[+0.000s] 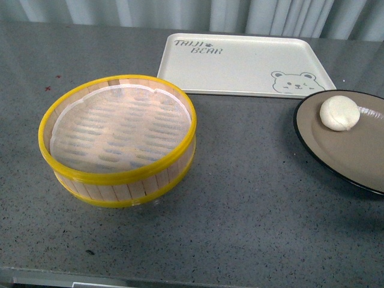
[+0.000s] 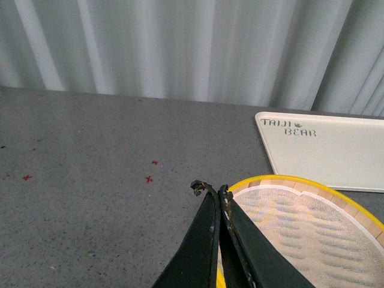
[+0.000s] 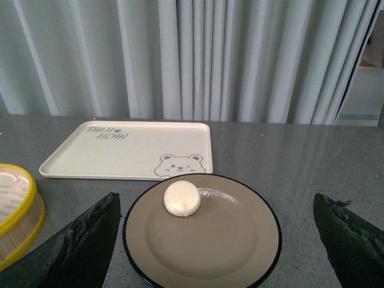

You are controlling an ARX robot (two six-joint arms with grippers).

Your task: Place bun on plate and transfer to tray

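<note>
My right claw point(image 3: 214, 200) gapes wide and empty; my left claw point(image 2: 211, 189) is pinched closed on nothing. The round bun point(image 1: 339, 113), with no long axis, sits far-side on the plate point(image 1: 360, 153), just beside the tray point(image 1: 240, 66).

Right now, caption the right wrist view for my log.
Open right gripper before the bun on the plate, tray behind.

Left gripper point(image 2: 211, 188) pinched closed, its black fingers point(image 2: 203, 240) pressed side by side with tips touching, pointing toward 12 o'clock, right gripper point(image 3: 215, 201) spread wide, its two dark fingers point(image 3: 84, 243) well apart, also facing 12 o'clock
</note>
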